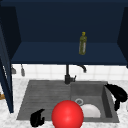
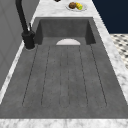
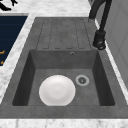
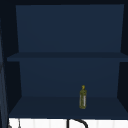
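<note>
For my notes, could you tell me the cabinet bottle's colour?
Olive yellow-green; the bottle shows best in the upper view.

You are looking at two hands, left hand (image 1: 37, 118) and right hand (image 1: 118, 93), one red ball (image 1: 67, 114) beside the left, one white plate (image 3: 57, 90), one olive bottle (image 1: 83, 43), one faucet (image 1: 68, 74).

A plain white plate (image 3: 57, 90) lies flat on the sink basin's floor, toward its front edge, just beside the drain (image 3: 82, 80).
</note>
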Robot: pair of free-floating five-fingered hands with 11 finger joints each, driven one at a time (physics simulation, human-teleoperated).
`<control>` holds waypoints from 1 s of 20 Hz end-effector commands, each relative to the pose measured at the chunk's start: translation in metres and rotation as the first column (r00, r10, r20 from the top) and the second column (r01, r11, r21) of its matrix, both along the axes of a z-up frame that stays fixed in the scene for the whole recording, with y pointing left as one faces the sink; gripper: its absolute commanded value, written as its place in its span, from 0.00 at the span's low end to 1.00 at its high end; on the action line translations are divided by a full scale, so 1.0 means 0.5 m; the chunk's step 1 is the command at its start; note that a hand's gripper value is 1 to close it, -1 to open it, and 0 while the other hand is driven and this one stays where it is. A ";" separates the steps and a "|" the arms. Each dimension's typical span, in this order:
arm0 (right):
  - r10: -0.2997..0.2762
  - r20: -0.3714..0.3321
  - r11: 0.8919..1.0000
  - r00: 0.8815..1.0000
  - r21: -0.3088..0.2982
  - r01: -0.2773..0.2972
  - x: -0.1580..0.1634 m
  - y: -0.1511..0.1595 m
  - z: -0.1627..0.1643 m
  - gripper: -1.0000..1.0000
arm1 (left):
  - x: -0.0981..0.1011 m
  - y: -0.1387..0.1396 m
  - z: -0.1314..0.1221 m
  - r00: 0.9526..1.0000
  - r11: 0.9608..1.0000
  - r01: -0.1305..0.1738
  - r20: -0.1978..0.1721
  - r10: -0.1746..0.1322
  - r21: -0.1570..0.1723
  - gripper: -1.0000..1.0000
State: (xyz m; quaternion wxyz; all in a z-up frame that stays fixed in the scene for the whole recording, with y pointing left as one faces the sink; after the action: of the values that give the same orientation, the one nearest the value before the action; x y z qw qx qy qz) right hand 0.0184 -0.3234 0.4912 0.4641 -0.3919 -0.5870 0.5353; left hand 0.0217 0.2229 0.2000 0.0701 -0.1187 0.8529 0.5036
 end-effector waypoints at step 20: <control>-0.174 0.001 0.981 0.985 -0.091 0.173 0.058 0.080 0.320 0.00 | 0.000 0.000 0.000 1.000 1.000 0.000 0.000 0.000 0.000 0.50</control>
State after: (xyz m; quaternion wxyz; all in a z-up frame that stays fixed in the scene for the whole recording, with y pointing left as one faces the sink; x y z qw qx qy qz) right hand 0.0426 -0.2890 0.6320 0.4994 -0.4431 -0.5414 0.5110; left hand 0.0217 0.2229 0.2000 0.0701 -0.1187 0.8529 0.5036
